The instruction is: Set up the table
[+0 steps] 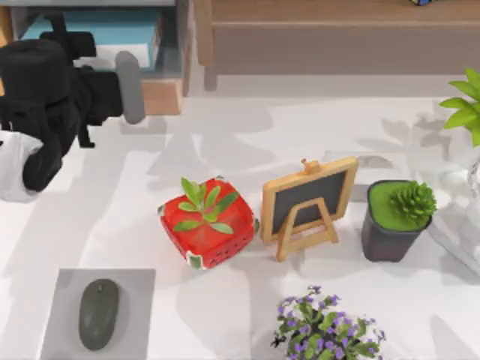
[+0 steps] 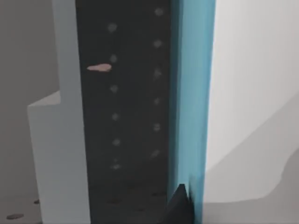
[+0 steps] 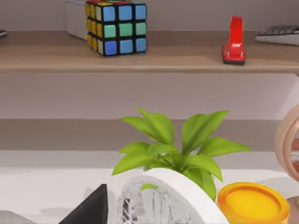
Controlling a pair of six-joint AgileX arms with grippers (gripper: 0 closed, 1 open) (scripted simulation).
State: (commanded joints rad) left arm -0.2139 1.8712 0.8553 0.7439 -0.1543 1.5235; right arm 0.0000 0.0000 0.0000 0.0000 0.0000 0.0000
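The white table (image 1: 225,142) carries a red strawberry-patterned pot with a leafy plant (image 1: 207,222), a small chalkboard on a wooden easel (image 1: 307,204) and a dark pot with a green succulent (image 1: 397,219). A purple-flowered plant (image 1: 326,330) stands at the front edge. A grey mouse (image 1: 98,313) lies on a grey pad (image 1: 64,289) at the front left. My left gripper (image 1: 112,90) is at the back left, up against the shelf unit's lower compartment. In the left wrist view a dark dotted panel (image 2: 124,116) and a teal edge (image 2: 191,93) sit close in front of it. My right gripper (image 3: 93,207) faces a leafy plant (image 3: 173,144).
A wood and grey shelf unit (image 1: 330,37) runs along the back, with a teal book (image 1: 97,30) low on its left. On the shelf board are a colour cube (image 3: 117,25), a red stapler (image 3: 234,42) and a keyboard (image 3: 280,33). A white ribbed object (image 3: 159,200) and a yellow cup (image 3: 252,203) stand near the right gripper.
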